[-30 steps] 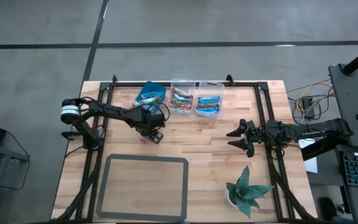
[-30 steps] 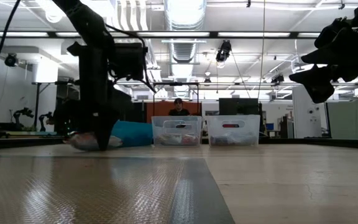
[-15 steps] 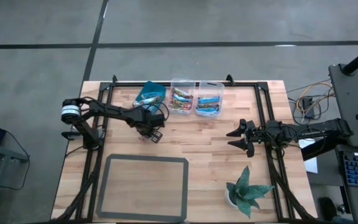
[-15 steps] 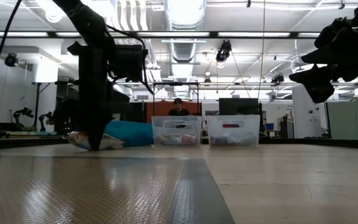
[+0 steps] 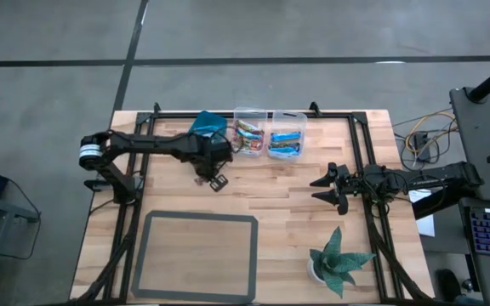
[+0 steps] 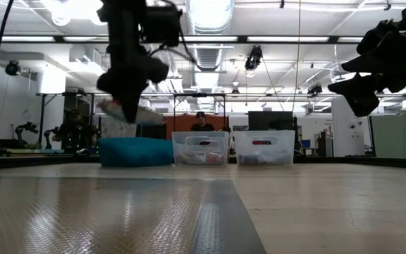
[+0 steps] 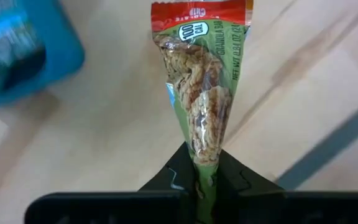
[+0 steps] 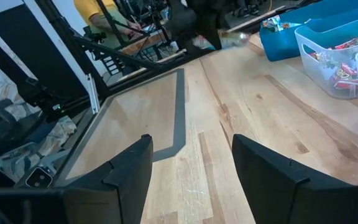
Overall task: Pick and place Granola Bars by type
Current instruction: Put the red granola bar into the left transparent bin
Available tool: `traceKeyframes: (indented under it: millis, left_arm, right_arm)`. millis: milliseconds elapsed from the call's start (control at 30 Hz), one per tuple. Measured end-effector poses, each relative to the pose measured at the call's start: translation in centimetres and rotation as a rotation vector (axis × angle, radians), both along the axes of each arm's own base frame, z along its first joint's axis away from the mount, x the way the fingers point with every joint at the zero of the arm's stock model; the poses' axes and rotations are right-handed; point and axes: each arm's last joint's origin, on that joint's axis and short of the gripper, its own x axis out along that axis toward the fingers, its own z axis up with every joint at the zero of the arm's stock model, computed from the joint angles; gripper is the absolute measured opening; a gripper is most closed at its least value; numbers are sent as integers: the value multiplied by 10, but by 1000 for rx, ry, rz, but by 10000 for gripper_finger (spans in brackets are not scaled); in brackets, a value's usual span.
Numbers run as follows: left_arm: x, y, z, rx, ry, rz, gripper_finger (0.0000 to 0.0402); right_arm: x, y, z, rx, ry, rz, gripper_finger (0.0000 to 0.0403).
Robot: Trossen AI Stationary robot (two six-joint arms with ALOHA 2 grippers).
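Lifted off the table since a second ago, the green-wrapped granola bar (image 7: 204,93) is hanging pinched in the left gripper (image 7: 199,186), needing a level carry over the teal bin (image 6: 135,152), while the right gripper (image 8: 191,165) is waiting spread at the table's right.

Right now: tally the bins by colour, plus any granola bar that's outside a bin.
Teal bin: 1
Clear bins: 2
Granola bar outside the bins: 1, pinched at one end by the left gripper, clear of the table
Total: 4 (3 bins, 1 bar)

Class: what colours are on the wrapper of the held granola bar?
Green with a red top band, on the granola bar; clearest in left wrist view.
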Motion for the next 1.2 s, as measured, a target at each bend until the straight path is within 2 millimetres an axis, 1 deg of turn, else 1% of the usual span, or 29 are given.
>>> traceKeyframes:
  millis: [133,233,433,533,667,833,967,1067,1200]
  left_arm:
    - [7,6,28,33,-35,-107,4]
    - [11,11,45,61,-51,-188,3]
    - [9,21,77,117,-53,-345,3]
    - [5,26,93,187,-29,-432,3]
    - [4,34,111,329,5,-537,3]
    - [10,52,123,431,48,-625,3]
    - [19,76,129,500,36,-654,2]
    - [30,96,126,516,52,-671,2]
    - [44,122,115,516,93,-722,2]
  right_arm:
    - [0,0,0,0,0,0,210]
    - [0,0,0,0,0,0,210]
    - [0,0,0,0,1,0,210]
    - [0,0,0,0,0,0,210]
    - [0,0,0,0,1,0,210]
    - [0,0,0,0,1,0,210]
    - [0,0,0,0,0,0,210]
    - [0,0,0,0,0,0,210]
    - [0,0,0,0,1,0,210]
